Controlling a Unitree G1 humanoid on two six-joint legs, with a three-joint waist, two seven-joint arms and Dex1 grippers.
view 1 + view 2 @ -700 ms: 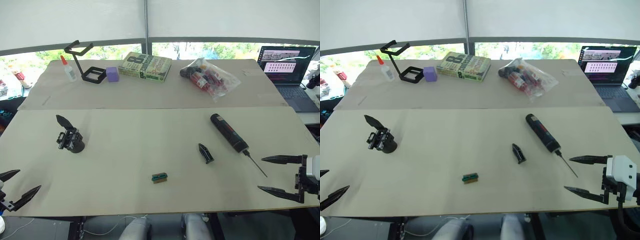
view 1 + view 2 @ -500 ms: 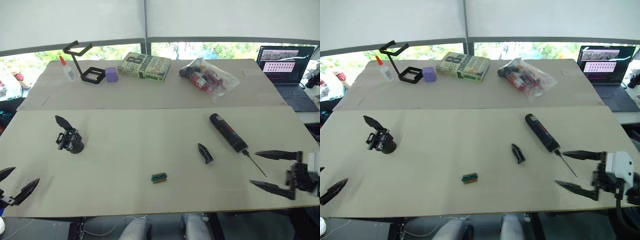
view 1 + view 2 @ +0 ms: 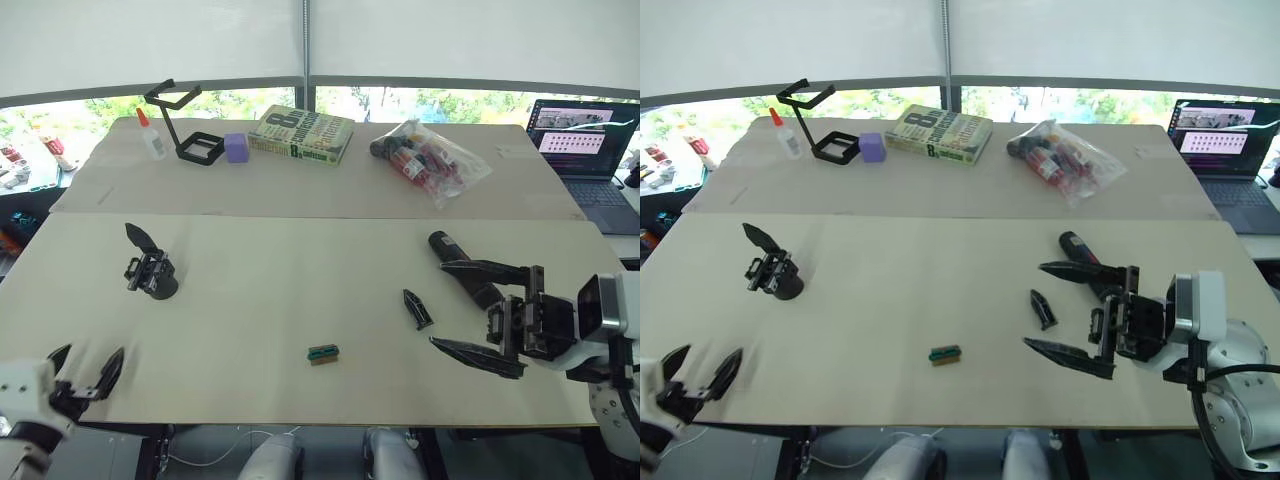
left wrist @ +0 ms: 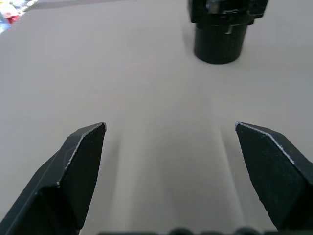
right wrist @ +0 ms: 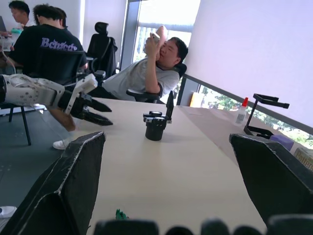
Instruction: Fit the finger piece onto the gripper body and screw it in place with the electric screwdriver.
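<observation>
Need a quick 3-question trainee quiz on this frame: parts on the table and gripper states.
1. True or false: the finger piece is already mounted on the gripper body.
2. Which item lies nearest the finger piece? A) the purple cube B) the green-and-brown block C) the laptop
3. Fill in: both the left gripper and the right gripper have their fingers ____.

Key
1. False. The finger piece lies loose on the table, far from the gripper body.
2. B
3. Open. The right gripper is spread in front of the electric screwdriver, holding nothing.
</observation>
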